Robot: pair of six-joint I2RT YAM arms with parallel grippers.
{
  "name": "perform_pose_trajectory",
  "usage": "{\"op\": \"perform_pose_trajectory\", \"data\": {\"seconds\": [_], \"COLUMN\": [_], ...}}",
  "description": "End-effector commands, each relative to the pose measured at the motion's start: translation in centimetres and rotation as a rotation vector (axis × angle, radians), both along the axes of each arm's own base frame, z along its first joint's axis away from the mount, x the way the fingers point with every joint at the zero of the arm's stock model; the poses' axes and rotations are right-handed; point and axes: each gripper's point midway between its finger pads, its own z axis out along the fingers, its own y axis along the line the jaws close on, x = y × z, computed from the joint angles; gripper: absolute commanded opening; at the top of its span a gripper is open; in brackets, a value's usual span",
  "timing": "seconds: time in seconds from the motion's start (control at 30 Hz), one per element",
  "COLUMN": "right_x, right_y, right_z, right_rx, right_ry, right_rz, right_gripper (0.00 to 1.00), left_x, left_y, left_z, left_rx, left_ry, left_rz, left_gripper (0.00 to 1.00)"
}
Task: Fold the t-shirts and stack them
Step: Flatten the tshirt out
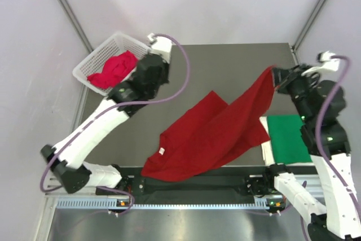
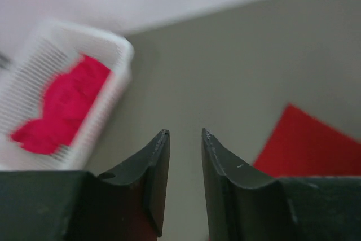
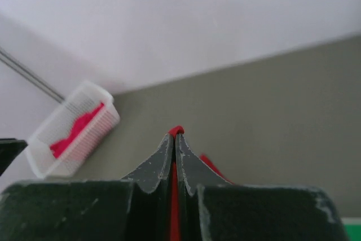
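Dark red cloth fills the middle of the table [image 1: 225,63]. A dark red t-shirt [image 1: 208,139] lies partly spread there, the end with a small white label at the table's near edge and one corner drawn up off the surface toward the table's right side. That corner is pinched in the right gripper [image 1: 277,77]. Its jaws are pressed together, and the right wrist view shows a thin strip of red between them. The raised hold stretches the fabric into a taut diagonal, presumably so the shirt can be pulled flat or laid over itself for a fold. The left gripper [image 2: 185,134] hangs above the table's left part with its jaws parted. Only bare table surface shows through the gap, so it carries no cloth and seems free to take a second corner. A green t-shirt [image 1: 287,136], folded into a neat rectangle, rests at the table's near right, just beside the red shirt's sleeve; it probably marks where the stack is built. A pinkish-red t-shirt [image 1: 115,69] sits bunched in the white basket [image 1: 96,56] at the table's far left corner, not yet handled. With two shirts folded, the green one on top of a white one, one in the grip and one untouched, the task appears to be at its middle stage.
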Motion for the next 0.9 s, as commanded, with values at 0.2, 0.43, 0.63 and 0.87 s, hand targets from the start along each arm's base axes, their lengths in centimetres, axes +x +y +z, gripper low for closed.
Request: {"op": "perform_pose_trajectory", "data": {"seconds": [0.2, 0.43, 0.63, 0.87], "right_x": [-3.9, -4.6, -4.2, -3.8], "right_y": [-2.4, -2.1, -0.1, 0.3], "right_z": [-19.8, -22.1, -22.1, -21.4], "right_rx": [0.053, 0.039, 0.040, 0.020], "right_ry": [0.553, 0.603, 0.557, 0.515], "right_rz": [-0.163, -0.140, -0.014, 0.019], "right_gripper": [0.00, 0.00, 0.00, 0.00], "left_x": [-0.3, 2.0, 6.4, 9.7], "left_y": [-7.0, -12.1, -18.1, -21.2], "left_z": [-20.3, -25.5, -24.9, -29.0], "left_rx": [-0.129, -0.104, -0.145, -0.213], "left_ry": [0.540, 0.570, 0.539, 0.603], "left_rz": [-0.205, -0.398, -0.626, -0.780], "left_gripper": [0.41, 0.46, 0.47, 0.53]}}
